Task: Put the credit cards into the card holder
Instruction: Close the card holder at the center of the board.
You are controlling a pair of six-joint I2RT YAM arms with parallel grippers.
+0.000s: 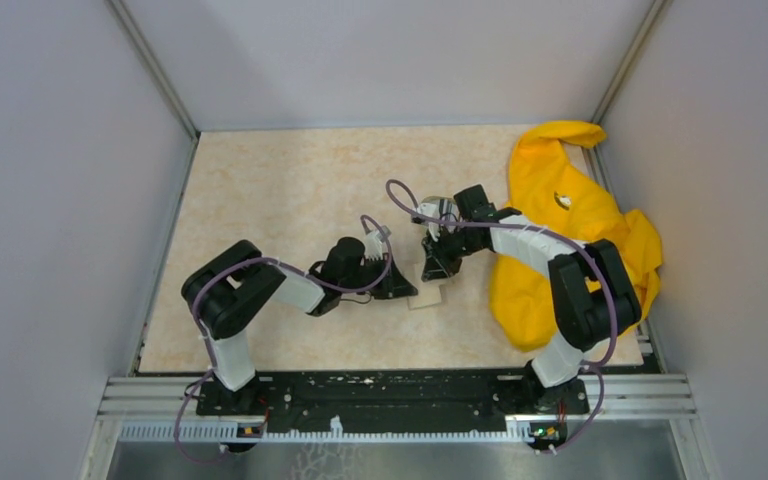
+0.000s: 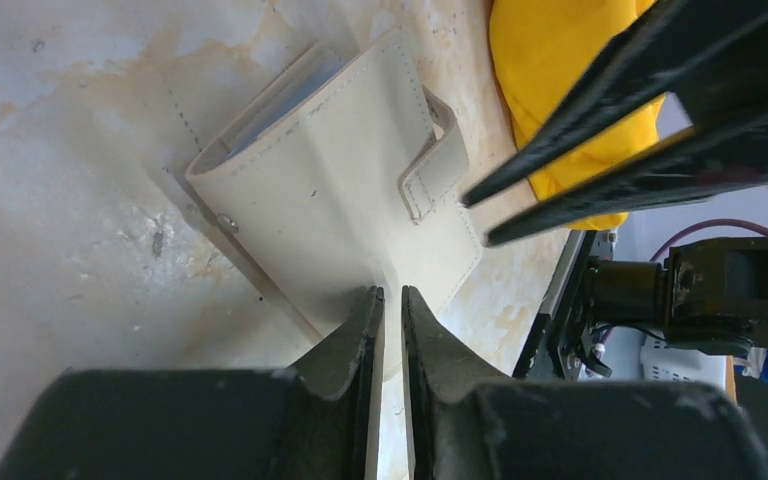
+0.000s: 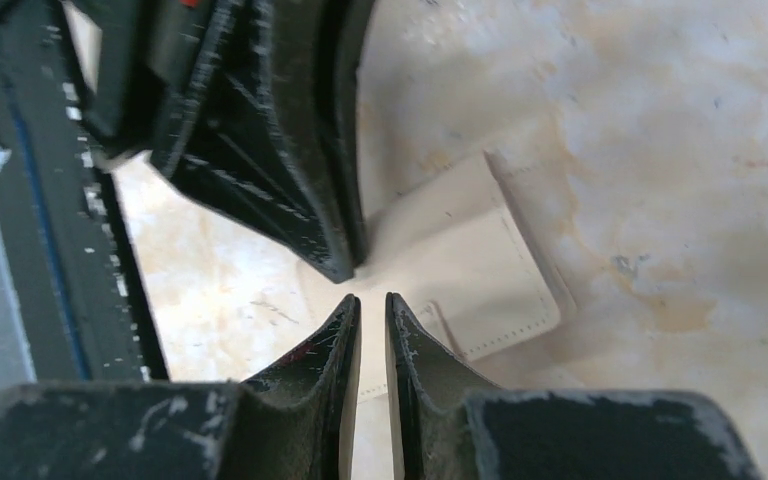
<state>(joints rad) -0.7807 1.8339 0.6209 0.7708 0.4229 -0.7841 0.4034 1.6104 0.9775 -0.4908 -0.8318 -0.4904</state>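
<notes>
The tan card holder [image 1: 428, 293] lies folded shut on the table between my two grippers. In the left wrist view, the card holder [image 2: 330, 200] has its strap [image 2: 435, 170] wrapped over one edge and a grey-blue layer at its open side. No loose credit cards show in any view. My left gripper [image 2: 391, 292] has its jaws closed together with nothing between them, its tips at the holder's near edge. My right gripper [image 3: 372, 298] is also closed and empty, its tips over the holder [image 3: 460, 260], close to the left gripper's fingers [image 3: 290, 170].
A big yellow cloth [image 1: 560, 230] lies crumpled at the right of the table, under the right arm, and shows in the left wrist view [image 2: 560, 80]. Grey walls enclose the table on three sides. A black rail runs along the near edge [image 1: 390, 390].
</notes>
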